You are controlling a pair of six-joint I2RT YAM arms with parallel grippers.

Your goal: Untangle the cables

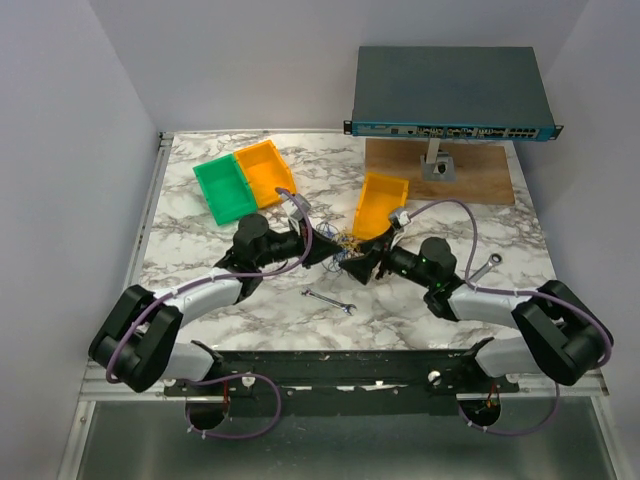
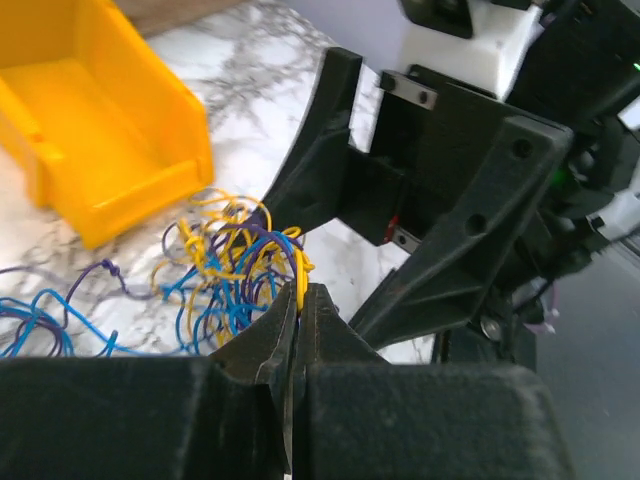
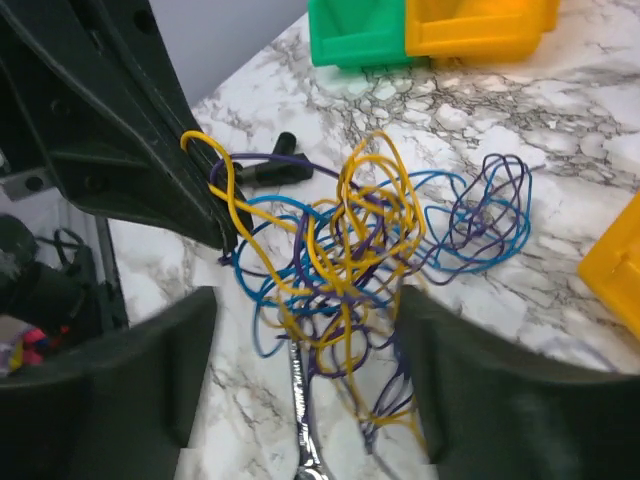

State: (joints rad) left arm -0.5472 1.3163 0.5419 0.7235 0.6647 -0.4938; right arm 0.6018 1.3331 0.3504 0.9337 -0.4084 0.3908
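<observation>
The cables (image 3: 350, 240) hang in a tangle above the desk (image 1: 180, 240) between my two arms, just beside the open lip of an orange bin (image 1: 380, 205). My left gripper (image 2: 298, 300) has its jaws pinched on a yellow strand at the tangle's edge. My right gripper (image 3: 308, 315) has its jaws wide, one finger on either side of the tangle. A wrench (image 3: 300, 410) lies on the desk, clear of the cables. Bare marble runs toward the near edge, and the green bin (image 1: 222, 190) sits well apart.
</observation>
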